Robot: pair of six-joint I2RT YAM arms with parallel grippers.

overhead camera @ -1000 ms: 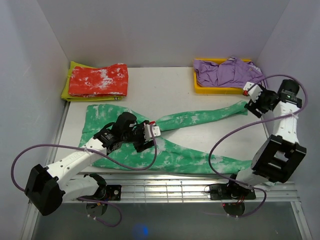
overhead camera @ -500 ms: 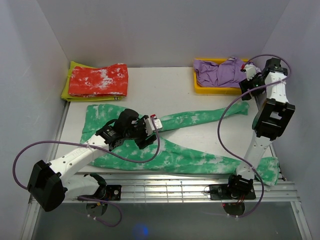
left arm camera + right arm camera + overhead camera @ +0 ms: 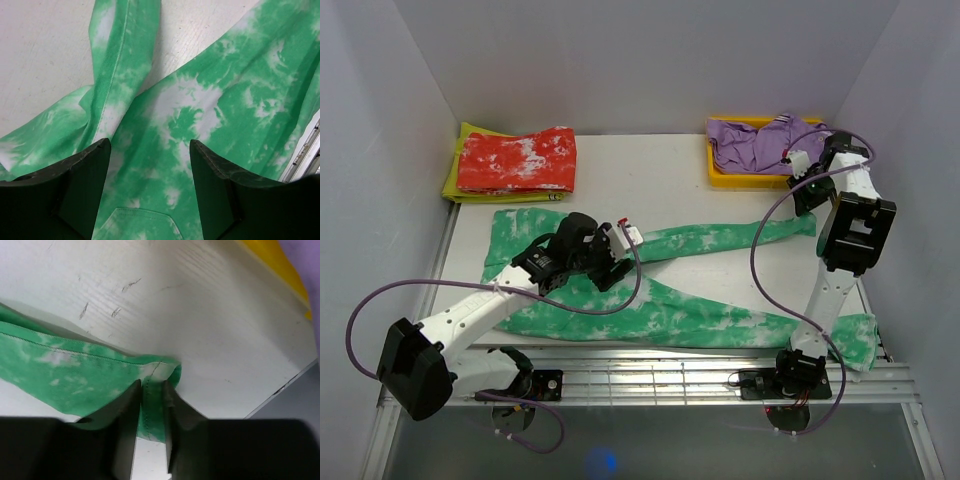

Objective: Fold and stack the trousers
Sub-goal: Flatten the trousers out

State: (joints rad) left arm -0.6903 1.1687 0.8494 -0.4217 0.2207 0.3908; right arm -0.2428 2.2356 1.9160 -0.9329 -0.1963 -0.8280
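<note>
The trousers [image 3: 650, 300] lie spread over the middle of the table [image 3: 660, 180], waist toward 9 o'clock. One leg runs off toward 2 o'clock and the other lies along the near edge toward 4 o'clock, its end by my right arm's base. My right gripper [image 3: 806, 200] is down at the tip of the far leg. In its wrist view the jaws of the right gripper [image 3: 150, 390] are drawn narrow, with the stitched hem of the trousers [image 3: 75, 375] pinched between them. My left gripper [image 3: 618, 252] hangs over the crotch where the two legs part. Its fingers stand wide and hold nothing, with the trousers [image 3: 200, 100] lying flat below the left gripper [image 3: 150, 145]. Just past the right gripper at 12 o'clock sits a yellow tray [image 3: 750, 180] with a purple garment [image 3: 765, 140] heaped in it, close to the hem but not on it. Well away at 10 o'clock a folded red-and-white garment [image 3: 515, 160] rests on a yellow-green one [image 3: 453, 178]. A metal rail [image 3: 306, 150] runs along the near edge beside the cloth. A second ago my right gripper stood wide and higher, toward 3 o'clock of the leg tip; it has since swung in, dropped and closed. My left gripper has edged slightly toward 12 o'clock and is as wide as before.
</note>
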